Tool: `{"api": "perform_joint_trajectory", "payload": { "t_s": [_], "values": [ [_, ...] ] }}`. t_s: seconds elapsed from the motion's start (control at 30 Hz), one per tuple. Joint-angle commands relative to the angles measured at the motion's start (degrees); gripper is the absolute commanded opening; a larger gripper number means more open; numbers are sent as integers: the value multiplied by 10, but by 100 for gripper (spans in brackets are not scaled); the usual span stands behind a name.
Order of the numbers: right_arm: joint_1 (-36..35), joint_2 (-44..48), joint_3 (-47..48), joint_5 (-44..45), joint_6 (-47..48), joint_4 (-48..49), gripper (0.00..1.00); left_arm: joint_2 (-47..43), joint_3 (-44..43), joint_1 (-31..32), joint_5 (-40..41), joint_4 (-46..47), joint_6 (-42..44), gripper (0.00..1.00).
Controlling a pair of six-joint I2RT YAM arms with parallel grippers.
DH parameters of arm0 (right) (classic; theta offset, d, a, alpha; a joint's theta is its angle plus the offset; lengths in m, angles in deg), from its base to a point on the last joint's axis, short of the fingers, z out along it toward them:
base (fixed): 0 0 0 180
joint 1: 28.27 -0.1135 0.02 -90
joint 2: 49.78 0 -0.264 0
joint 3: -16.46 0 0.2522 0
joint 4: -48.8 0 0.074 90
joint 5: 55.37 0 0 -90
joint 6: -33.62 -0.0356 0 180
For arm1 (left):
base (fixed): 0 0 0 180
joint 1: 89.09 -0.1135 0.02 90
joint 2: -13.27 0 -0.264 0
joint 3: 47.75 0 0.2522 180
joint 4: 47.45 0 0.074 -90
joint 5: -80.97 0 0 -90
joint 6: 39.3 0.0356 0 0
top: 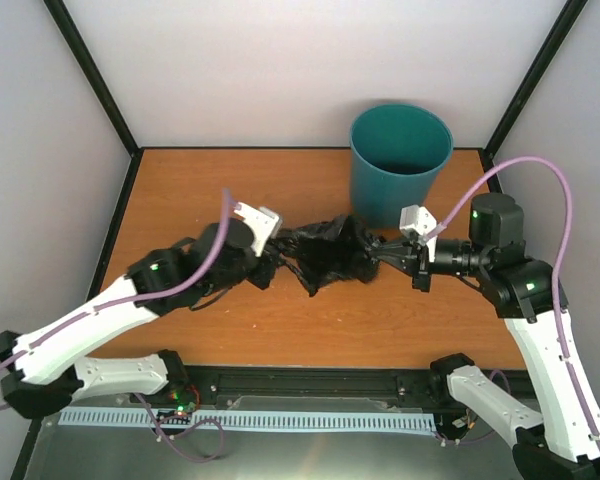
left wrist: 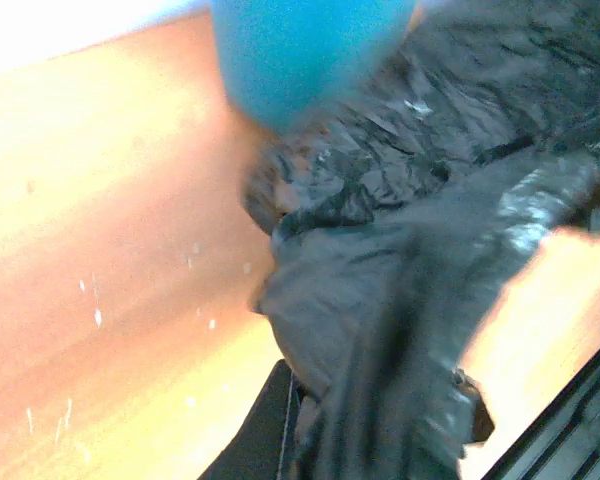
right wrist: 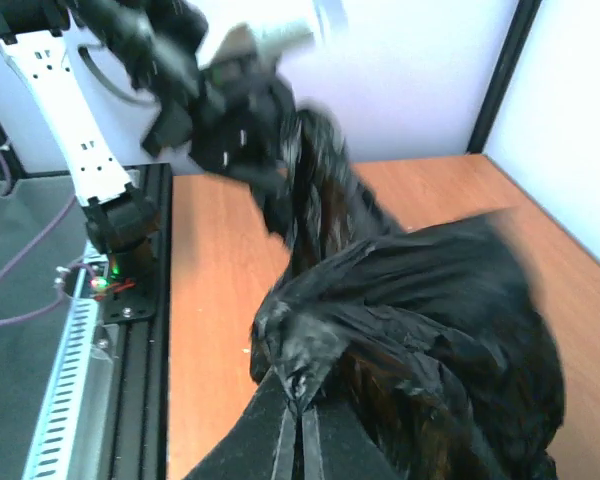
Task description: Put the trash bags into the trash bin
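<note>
Trash bag (top: 330, 255): one crumpled bundle of black glossy film at the centre of the overhead frame, strung between the two grippers. Whether its underside rests on the tabletop (top: 200, 190) or hangs just above it, I cannot tell.

Handling, judged:
- Very light and fully limp, so it will sag and drape from any held point.
- The film is slick and thin. A pinch on a single layer could slip or tear, so a gathered fold of several layers is the better hold.
- Loose ends will trail and may catch on the bin rim.

Right gripper (top: 385, 250): fingers together on a twisted pleat at the bundle's right end. The right wrist view shows the film (right wrist: 420, 330) fanning up out of the pinch at the lower edge of the frame.

Left gripper (top: 275, 255): at the bundle's left end. The right wrist view shows a strand of film drawn up taut into it (right wrist: 285, 185), so I read it as clamped on the bag. The left wrist view is blurred and mostly filled with film (left wrist: 400, 300).

Trash bin (top: 400, 165): teal, upright and open, in the upper right of centre of the overhead frame, just behind the bag's right end. The bag is not in it yet.

Writing: no brand, label or text is readable on the bag, bin or arms.
</note>
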Motion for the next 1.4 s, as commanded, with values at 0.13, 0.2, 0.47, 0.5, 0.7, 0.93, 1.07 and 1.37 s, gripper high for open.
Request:
{"api": "perform_joint_trajectory", "payload": {
  "t_s": [0.13,0.2,0.47,0.5,0.7,0.93,1.07,1.37],
  "values": [
    [-3,-30,-53,11,-88,48,3,-4,-4,-5,80,-12,-63,0],
    [-3,-44,-66,56,-128,100,3,-5,18,-27,73,19,-64,1],
    [-2,-280,126,207,-187,141,3,138,-132,-214,-9,57,17,1],
    [0,-325,204,209,-178,107,3,167,-218,-217,11,15,33,1],
    [18,-418,696,157,-180,-10,3,218,-689,-177,-22,-53,123,1],
    [16,-170,286,139,-173,247,3,8,-342,-166,-38,152,147,4],
    [1,-230,63,257,-149,203,3,87,-125,-166,39,-2,74,1],
    [-1,-13,-92,-2,5,41,3,-78,46,-92,-79,9,42,1]
  ]
}}
